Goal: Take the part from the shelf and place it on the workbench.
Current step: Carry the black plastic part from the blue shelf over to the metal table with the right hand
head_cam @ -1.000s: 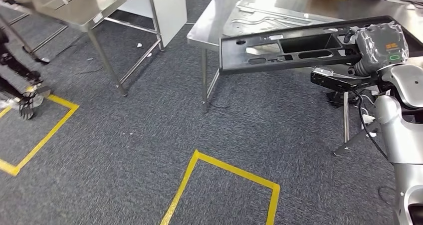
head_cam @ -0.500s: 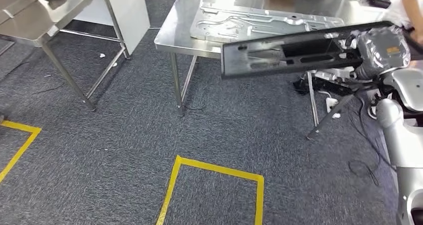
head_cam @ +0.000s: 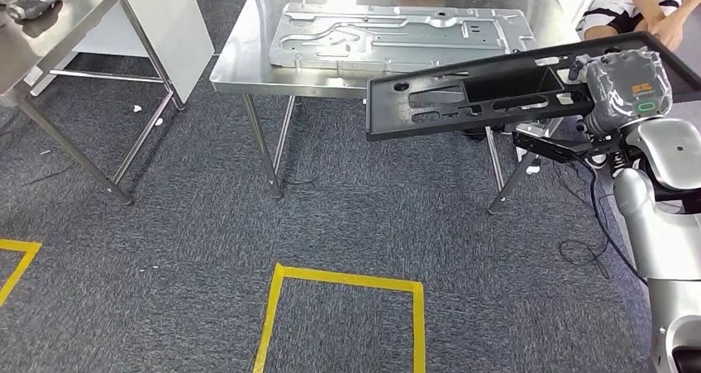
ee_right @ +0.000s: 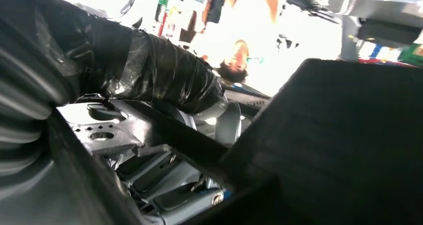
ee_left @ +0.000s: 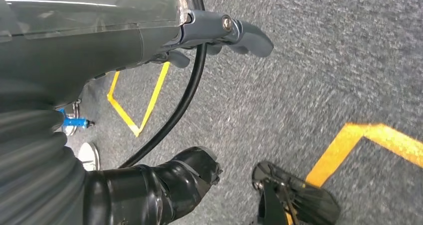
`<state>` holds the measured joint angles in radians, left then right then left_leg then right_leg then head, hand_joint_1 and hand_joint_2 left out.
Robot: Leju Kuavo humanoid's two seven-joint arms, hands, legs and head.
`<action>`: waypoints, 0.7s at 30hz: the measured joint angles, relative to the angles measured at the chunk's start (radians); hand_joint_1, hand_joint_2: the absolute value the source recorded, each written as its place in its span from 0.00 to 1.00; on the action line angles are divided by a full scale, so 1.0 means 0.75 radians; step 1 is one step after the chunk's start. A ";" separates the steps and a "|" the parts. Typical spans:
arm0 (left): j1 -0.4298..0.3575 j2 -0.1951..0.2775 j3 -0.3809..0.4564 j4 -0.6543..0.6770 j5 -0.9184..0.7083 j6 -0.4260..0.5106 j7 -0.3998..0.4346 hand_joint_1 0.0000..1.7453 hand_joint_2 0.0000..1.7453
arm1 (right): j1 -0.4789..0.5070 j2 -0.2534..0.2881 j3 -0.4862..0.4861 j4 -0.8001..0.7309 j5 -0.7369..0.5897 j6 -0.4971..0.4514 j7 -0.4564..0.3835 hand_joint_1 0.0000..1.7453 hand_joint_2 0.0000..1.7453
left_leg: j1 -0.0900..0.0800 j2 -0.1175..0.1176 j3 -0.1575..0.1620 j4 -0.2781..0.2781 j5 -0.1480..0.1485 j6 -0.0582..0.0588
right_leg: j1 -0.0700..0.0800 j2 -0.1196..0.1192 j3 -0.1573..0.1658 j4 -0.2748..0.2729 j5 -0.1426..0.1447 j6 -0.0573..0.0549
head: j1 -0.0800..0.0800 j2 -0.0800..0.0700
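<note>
At the right of the head view, the right hand point(head_cam: 630, 82), wrapped in clear film, grips one end of the long black slotted plastic panel point(head_cam: 479, 92), carried level so it projects leftward over the carpet. Its far edge overlaps the near edge of the stainless steel desk point(head_cam: 248, 67), where a pressed grey metal plate point(head_cam: 397, 32) covers only part of the top, leaving free room behind it. The left hand point(ee_left: 219, 33) hangs beside the body holding nothing, fingers loosely apart
</note>
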<state>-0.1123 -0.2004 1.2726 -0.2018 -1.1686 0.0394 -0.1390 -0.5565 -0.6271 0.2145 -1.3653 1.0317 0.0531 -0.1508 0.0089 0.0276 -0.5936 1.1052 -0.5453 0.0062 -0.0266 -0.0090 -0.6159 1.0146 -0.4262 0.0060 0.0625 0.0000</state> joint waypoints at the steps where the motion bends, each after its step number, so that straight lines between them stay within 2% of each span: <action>1: 0.002 0.000 0.000 0.000 0.004 -0.001 0.002 0.00 1.00 | -0.001 0.003 0.000 0.000 0.001 0.002 -0.001 1.00 1.00 | 0.000 -0.016 -0.047 0.091 -0.043 0.000 | 0.003 0.003 0.000 0.001 -0.002 -0.006 | 0.000 0.000; 2: 0.003 0.000 0.000 0.000 0.007 -0.002 0.004 0.00 1.00 | -0.001 0.008 0.000 0.000 0.001 0.004 -0.003 1.00 1.00 | 0.001 -0.022 -0.096 0.183 -0.078 0.001 | 0.008 0.006 0.000 0.002 -0.004 -0.011 | 0.000 0.000; 3: 0.004 0.000 0.001 0.000 0.009 -0.003 0.005 0.00 1.00 | 0.000 0.012 0.000 0.000 0.001 0.007 -0.004 1.00 1.00 | 0.000 -0.025 -0.134 0.248 -0.092 0.003 | 0.014 0.011 0.001 0.004 -0.006 -0.015 | 0.000 0.000; 4: 0.006 0.000 0.001 0.000 0.009 -0.003 0.006 0.00 1.00 | 0.000 0.016 0.000 0.001 0.001 0.010 -0.006 1.00 1.00 | -0.001 -0.025 -0.150 0.264 -0.078 0.008 | 0.019 0.017 0.002 0.007 -0.009 -0.018 | 0.000 0.000; 5: 0.006 0.000 0.001 0.000 0.009 -0.003 0.006 0.00 1.00 | 0.000 0.018 0.000 0.001 0.001 0.012 -0.006 1.00 1.00 | -0.004 -0.026 -0.141 0.229 -0.039 0.016 | 0.025 0.023 0.004 0.010 -0.012 -0.021 | 0.000 0.000; 7: 0.007 0.002 0.001 0.000 0.009 -0.003 0.006 0.00 1.00 | -0.001 0.021 0.000 0.001 0.001 0.014 -0.007 1.00 1.00 | -0.013 -0.035 -0.073 0.057 0.062 0.045 | 0.032 0.033 0.008 0.014 -0.017 -0.024 | 0.000 0.000; 8: 0.007 0.004 0.001 0.000 0.009 -0.002 0.007 0.00 1.00 | -0.003 0.022 0.000 0.001 0.001 0.015 -0.007 1.00 1.00 | -0.017 -0.039 -0.038 -0.023 0.095 0.058 | 0.035 0.038 0.009 0.015 -0.019 -0.023 | 0.001 0.000; 9: 0.007 0.006 0.001 0.000 0.009 -0.002 0.008 0.00 1.00 | -0.004 0.024 0.000 0.002 0.001 0.016 -0.007 1.00 1.00 | -0.019 -0.042 -0.015 -0.078 0.115 0.063 | 0.037 0.041 0.007 0.017 -0.020 -0.020 | 0.001 0.000; 10: 0.006 0.007 0.001 0.000 0.009 -0.002 0.010 0.00 1.00 | -0.004 0.025 0.000 0.003 0.001 0.017 -0.007 1.00 1.00 | -0.020 -0.044 -0.005 -0.102 0.117 0.057 | 0.037 0.043 0.005 0.018 -0.021 -0.017 | 0.001 0.000; 12: 0.004 0.005 0.001 0.000 0.008 -0.001 0.012 0.00 1.00 | -0.004 0.027 0.000 0.004 0.001 0.017 -0.007 1.00 1.00 | -0.022 -0.041 -0.002 -0.112 0.121 0.040 | 0.035 0.044 0.002 0.020 -0.022 -0.013 | 0.001 0.000; 13: 0.003 0.005 0.001 0.000 0.008 -0.001 0.012 0.00 1.00 | -0.003 0.027 0.000 0.005 0.001 0.017 -0.007 1.00 1.00 | -0.024 -0.042 -0.002 -0.112 0.121 0.036 | 0.033 0.043 0.003 0.019 -0.022 -0.012 | 0.001 0.000; 21: 0.004 0.005 0.002 0.000 0.006 -0.001 0.013 0.00 1.00 | -0.008 0.028 0.000 0.007 -0.043 0.020 -0.006 1.00 1.00 | -0.026 -0.046 -0.004 -0.111 0.122 0.044 | 0.032 0.038 0.008 0.010 -0.018 -0.004 | 0.001 0.000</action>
<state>-0.1092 -0.1966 1.2741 -0.2018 -1.1638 0.0389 -0.1293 -0.5622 -0.6063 0.2148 -1.3603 0.9993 0.0685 -0.1554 -0.0104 -0.0067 -0.5963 1.0218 -0.4538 0.0389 -0.0026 0.0197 -0.6100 1.0221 -0.4400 0.0029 0.0633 0.0000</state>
